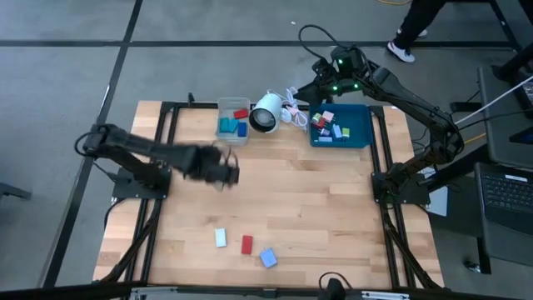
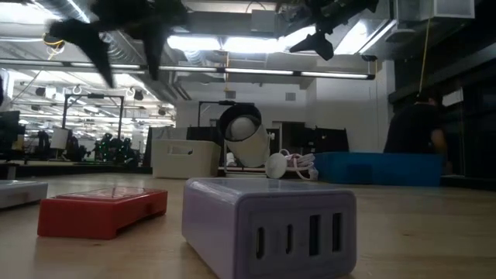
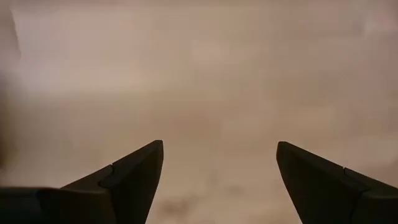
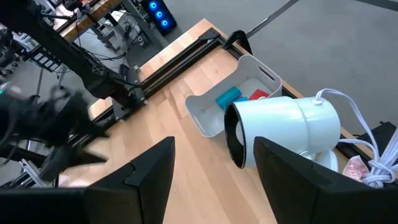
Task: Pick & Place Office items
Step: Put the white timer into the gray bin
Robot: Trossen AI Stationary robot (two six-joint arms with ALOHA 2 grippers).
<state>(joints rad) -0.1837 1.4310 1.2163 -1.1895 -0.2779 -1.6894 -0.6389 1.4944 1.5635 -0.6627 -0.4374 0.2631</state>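
We see the left pincer (image 1: 226,172) spread wide and empty above the wooden surface (image 1: 316,208). The right pincer (image 1: 321,73), spread too, hangs behind the blue plastic tray (image 1: 360,125). Three small blocks, white (image 1: 221,237), red (image 1: 246,244) and light-blue (image 1: 267,257), lie well in front of the tray.

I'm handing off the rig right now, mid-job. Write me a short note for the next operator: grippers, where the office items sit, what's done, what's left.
Left gripper: open, empty, above bare table left of centre.
Right gripper: open, empty, raised at the far edge, near the blue tray.
Sorted: a few blue and red pieces lie in the grey bin; several small pieces lie in the blue tray.
Left on the table, near edge: white block, red block, light-blue block.
The white lamp with its cord lies between bin and tray; leave it.
Suggested next: the left arm is nearer the three loose blocks.
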